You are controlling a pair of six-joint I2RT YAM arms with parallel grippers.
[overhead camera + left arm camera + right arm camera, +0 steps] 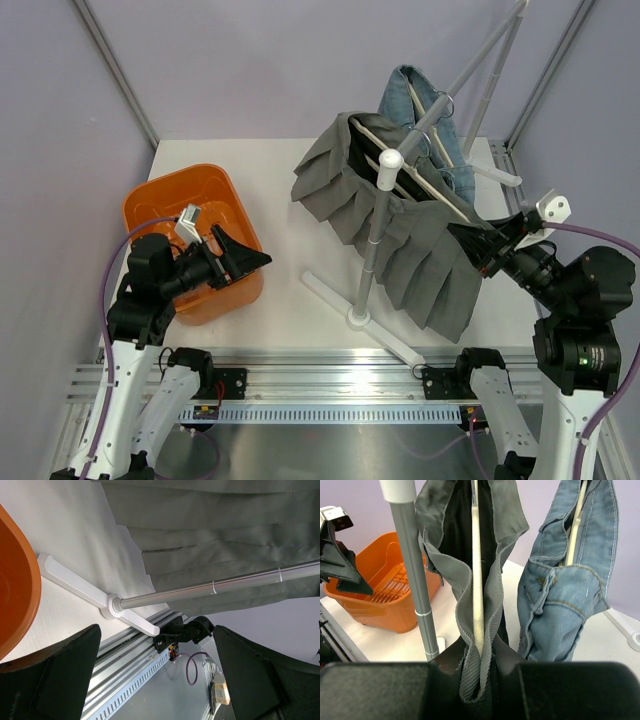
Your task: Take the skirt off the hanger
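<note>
Grey pleated skirt [430, 260] hangs bunched over a pale hanger [477, 580].

Both arms share one build: white tubular links [112, 395] rise from black base blocks [205, 378] bolted to the slotted aluminium rail [330, 385], with bulky black joint housings [150, 262] farther from the rail. A purple cable [104, 300] loops along the left arm [140, 310], and another runs along the right arm [580, 320]. The left tool [245, 250] and right tool [466, 247] have matte black wedge-shaped fingers [55, 680]. A white camera bracket [192, 220] sits by each.
</note>
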